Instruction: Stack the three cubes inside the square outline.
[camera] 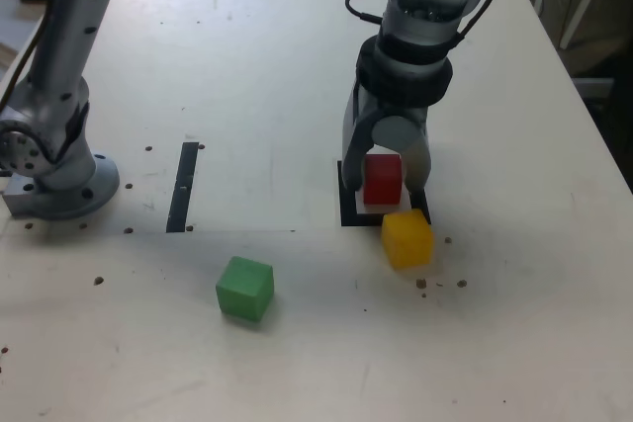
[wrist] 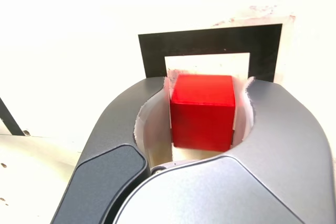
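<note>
Red cube (wrist: 202, 111) sits inside the square outline (wrist: 210, 40), between the jaws of my gripper (camera: 386, 183) — slackened, with slim gaps showing either side, so released rather than clenched. Risk: lifting away crookedly, a jaw could drag it off the outline. Yellow cube (camera: 406, 237) lies just beside the outline's near corner, easily bumped; green cube (camera: 244, 288) is well apart.

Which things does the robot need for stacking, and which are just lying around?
Needed: red cube, yellow cube, green cube, square outline, gripper.
Just there: black strip, second arm's base, table.
</note>
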`<action>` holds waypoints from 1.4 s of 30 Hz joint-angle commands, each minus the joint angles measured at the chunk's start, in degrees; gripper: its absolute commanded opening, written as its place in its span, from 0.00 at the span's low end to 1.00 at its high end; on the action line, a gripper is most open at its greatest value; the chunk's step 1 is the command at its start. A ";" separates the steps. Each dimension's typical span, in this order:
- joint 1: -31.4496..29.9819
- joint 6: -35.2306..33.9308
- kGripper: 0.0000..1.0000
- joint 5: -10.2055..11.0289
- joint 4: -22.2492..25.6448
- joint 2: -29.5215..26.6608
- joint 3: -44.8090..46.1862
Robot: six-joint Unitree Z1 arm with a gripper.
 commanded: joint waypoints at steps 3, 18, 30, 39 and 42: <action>0.26 0.05 1.00 0.43 0.08 -0.87 0.33; -0.96 6.53 1.00 9.42 3.32 -6.12 -3.91; -6.53 25.97 0.99 12.69 4.00 -5.59 -12.26; -10.81 36.58 0.99 13.91 4.81 -5.21 -10.70; -12.33 37.30 0.99 14.04 4.51 -5.13 -9.54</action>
